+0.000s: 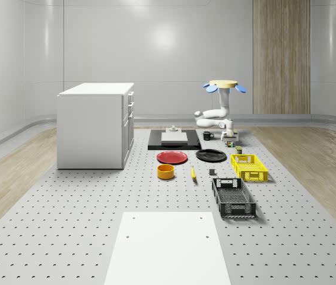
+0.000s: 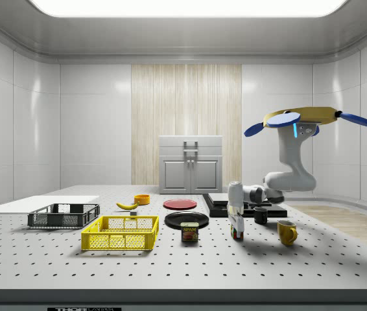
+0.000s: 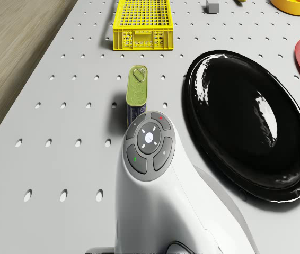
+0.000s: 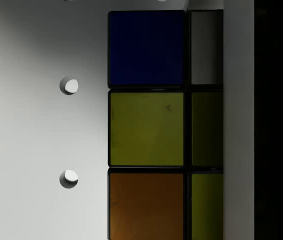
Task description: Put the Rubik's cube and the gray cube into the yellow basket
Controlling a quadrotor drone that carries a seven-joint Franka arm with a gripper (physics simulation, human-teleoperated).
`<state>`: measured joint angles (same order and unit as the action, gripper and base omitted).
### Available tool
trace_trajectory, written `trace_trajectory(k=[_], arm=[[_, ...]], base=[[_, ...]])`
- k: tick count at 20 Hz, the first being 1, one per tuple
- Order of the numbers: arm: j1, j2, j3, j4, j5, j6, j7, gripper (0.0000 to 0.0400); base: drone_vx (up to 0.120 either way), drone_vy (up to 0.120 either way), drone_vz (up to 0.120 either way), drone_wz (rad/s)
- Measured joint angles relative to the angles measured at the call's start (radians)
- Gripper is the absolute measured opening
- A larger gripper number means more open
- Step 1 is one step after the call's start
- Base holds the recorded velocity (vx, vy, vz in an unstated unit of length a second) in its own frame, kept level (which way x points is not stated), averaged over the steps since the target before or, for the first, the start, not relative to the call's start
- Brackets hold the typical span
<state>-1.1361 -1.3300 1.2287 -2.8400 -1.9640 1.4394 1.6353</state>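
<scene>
Drone [image 2: 303, 120] hovers over table's [image 1: 67, 225] far edge, arm bent down, gripper [image 2: 236, 232] at Rubik's cube [image 4: 146, 125] beside spam can [image 2: 189, 232]; finger state: cannot tell. First pick in hand; next, secure cube, lift, carry to yellow basket [image 1: 249, 167]; gray cube [image 3: 212, 7] waits beyond basket

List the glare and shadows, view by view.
Drone view: white highlights streak the black plate; the can throws a soft shadow. Wrist view: the Rubik's cube looks dim, its stickers shaded. Side view: a ceiling light panel glows white.
</scene>
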Motion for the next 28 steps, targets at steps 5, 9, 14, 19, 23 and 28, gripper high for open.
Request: trace_trajectory(k=[5,9,14,19,23,28], arm=[[-0.008,-0.011,0.002,0.005,0.004,0.012,0.004,0.0343],[-0.013,-0.020,0.003,0.007,0.008,0.021,0.007,0.0332],[-0.018,-0.030,0.006,0.008,0.013,0.031,0.010,0.0327],[-0.022,-0.037,0.050,-0.001,0.057,0.021,0.019,0.0326],[-0.028,-0.040,0.109,-0.010,0.116,0.006,0.028,0.0325],[-0.035,-0.051,0.160,-0.015,0.168,0.000,0.038,0.0325]], base=[[0.000,0.000,0.000,0.000],[0.000,0.000,0.000,0.000],[0.000,0.000,0.000,0.000],[0.000,0.000,0.024,0.000],[0.000,0.000,0.120,0.000],[0.000,0.000,0.064,0.000]])
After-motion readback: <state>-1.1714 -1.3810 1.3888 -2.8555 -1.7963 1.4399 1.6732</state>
